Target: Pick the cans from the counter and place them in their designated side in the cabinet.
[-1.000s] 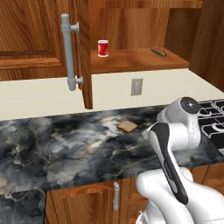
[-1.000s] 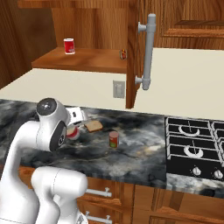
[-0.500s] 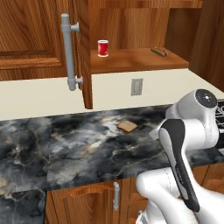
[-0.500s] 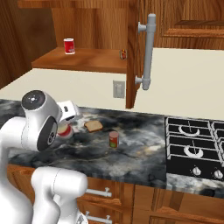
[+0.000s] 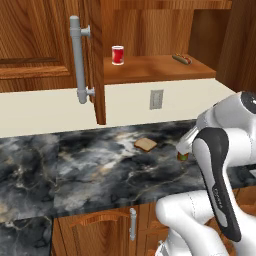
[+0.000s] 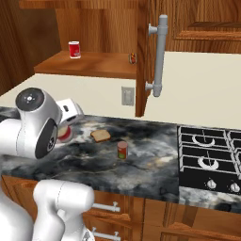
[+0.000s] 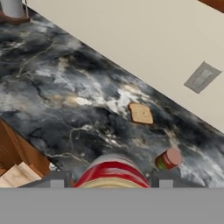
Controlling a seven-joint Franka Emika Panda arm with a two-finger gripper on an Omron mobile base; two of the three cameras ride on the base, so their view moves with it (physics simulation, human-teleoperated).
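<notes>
My gripper [image 7: 111,180] is shut on the pale cream can with the red top band [image 7: 111,171], held above the dark marbled counter [image 7: 57,100]. From the right base view the same can [image 6: 65,136] shows under the gripper [image 6: 66,130], left of the bread. The red can with a green label [image 6: 122,150] stands upright on the counter [image 6: 155,164], right of the bread, and appears in the hand view [image 7: 168,158] too. The wooden cabinet [image 5: 155,69] is open above, its door carrying the long grey bar handle [image 5: 77,60].
A bright red can with a white rim [image 5: 117,55] and a small hot-dog-like item [image 5: 181,59] sit on the cabinet shelf. A bread slice [image 6: 100,135] lies on the counter. The stove [image 6: 209,155] is at the right. A wall outlet [image 5: 156,99] is behind.
The arm's elbow has swung outward and toward the cameras, and the hand has shifted slightly with the cream can still in its grip. The counter items have not moved.
</notes>
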